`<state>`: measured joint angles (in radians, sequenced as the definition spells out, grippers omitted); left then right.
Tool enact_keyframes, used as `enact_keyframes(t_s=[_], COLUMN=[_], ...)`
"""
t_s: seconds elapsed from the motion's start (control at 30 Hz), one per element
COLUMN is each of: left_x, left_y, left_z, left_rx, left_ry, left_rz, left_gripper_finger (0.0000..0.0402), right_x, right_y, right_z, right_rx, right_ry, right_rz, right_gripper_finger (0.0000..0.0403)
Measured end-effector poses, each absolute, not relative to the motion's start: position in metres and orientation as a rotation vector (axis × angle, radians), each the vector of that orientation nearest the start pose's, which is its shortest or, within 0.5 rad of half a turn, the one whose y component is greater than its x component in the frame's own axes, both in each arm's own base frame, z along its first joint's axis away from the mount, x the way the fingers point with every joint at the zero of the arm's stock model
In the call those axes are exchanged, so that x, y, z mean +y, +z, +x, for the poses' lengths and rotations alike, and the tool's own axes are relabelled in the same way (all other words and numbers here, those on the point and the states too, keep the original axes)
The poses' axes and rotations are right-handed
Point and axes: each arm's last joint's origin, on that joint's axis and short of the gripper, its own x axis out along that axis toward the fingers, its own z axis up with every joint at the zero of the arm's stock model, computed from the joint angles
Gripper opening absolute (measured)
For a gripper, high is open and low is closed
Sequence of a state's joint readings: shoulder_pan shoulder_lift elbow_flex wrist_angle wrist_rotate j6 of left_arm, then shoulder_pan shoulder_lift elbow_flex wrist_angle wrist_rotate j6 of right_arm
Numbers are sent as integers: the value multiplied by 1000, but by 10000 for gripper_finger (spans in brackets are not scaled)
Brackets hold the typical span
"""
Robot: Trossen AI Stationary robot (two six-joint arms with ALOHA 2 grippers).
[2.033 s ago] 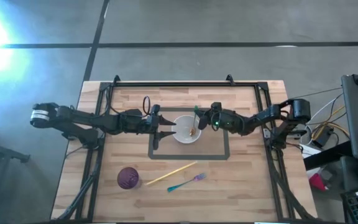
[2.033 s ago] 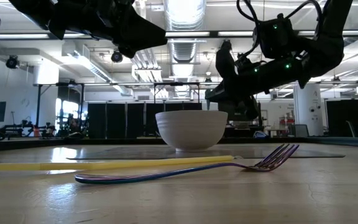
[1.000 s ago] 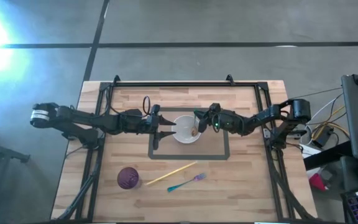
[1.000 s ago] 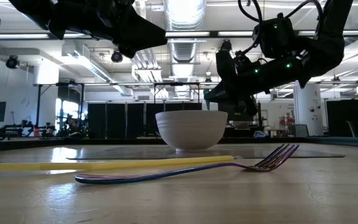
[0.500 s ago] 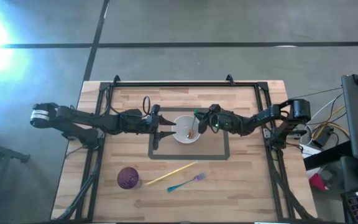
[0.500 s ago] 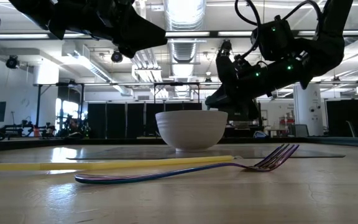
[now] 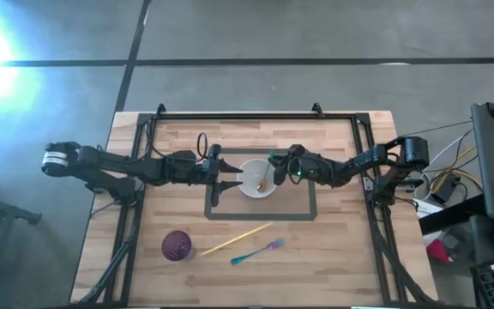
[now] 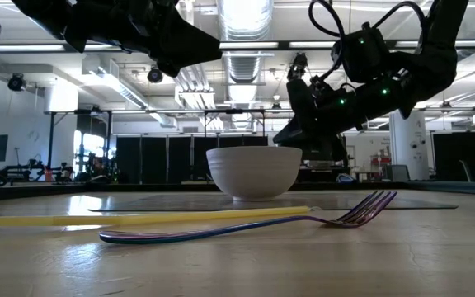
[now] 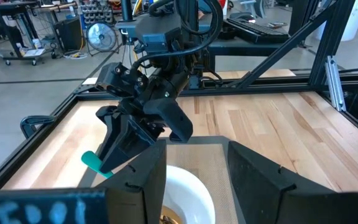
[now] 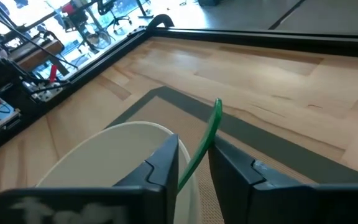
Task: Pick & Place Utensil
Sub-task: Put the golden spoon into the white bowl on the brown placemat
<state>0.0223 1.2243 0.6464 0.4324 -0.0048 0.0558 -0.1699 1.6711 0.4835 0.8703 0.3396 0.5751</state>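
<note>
A white bowl (image 7: 252,172) stands on a grey mat (image 7: 307,211) at the table's middle. A utensil with a green handle (image 10: 211,124) stands slanting in it, its golden head (image 7: 262,185) down inside the bowl and the handle leaning over the right rim. My right gripper (image 10: 196,142) is at that rim, open, one finger on each side of the handle. My left gripper (image 9: 196,180) hangs open above the bowl's left rim (image 9: 191,183), with nothing between its fingers. My right gripper's fingers (image 10: 229,163) stand apart on either side of the green handle (image 10: 197,155), slanting down from the table's right. Whether either finger touches the handle, I cannot tell.
Near the front edge lie a yellow stick (image 7: 237,239) and a blue-and-purple fork (image 7: 257,251), with a purple cup (image 7: 177,245) to their left. In the low view the fork (image 8: 254,224) and the stick (image 8: 138,219) lie in front of the bowl (image 8: 254,172).
My right gripper has tipped a little downward at the wrist while staying at the bowl's right rim, and its fingers look farther apart in the low view. The utensil's head has slid a little toward the bowl's left inside the bowl.
</note>
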Motion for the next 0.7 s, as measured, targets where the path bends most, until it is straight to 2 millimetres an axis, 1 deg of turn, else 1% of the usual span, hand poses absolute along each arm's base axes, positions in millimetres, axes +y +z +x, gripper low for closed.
enact_keyframes(t_s=[0.7], left_x=[6], left_y=[253], left_z=[264], left_rx=[155], left_ry=[23], left_rz=[49], left_gripper_finger=[165], right_x=[-58], right_y=[132], right_z=[278], right_rx=[168], right_ry=[-581], right_rz=[520], right_gripper_finger=[185])
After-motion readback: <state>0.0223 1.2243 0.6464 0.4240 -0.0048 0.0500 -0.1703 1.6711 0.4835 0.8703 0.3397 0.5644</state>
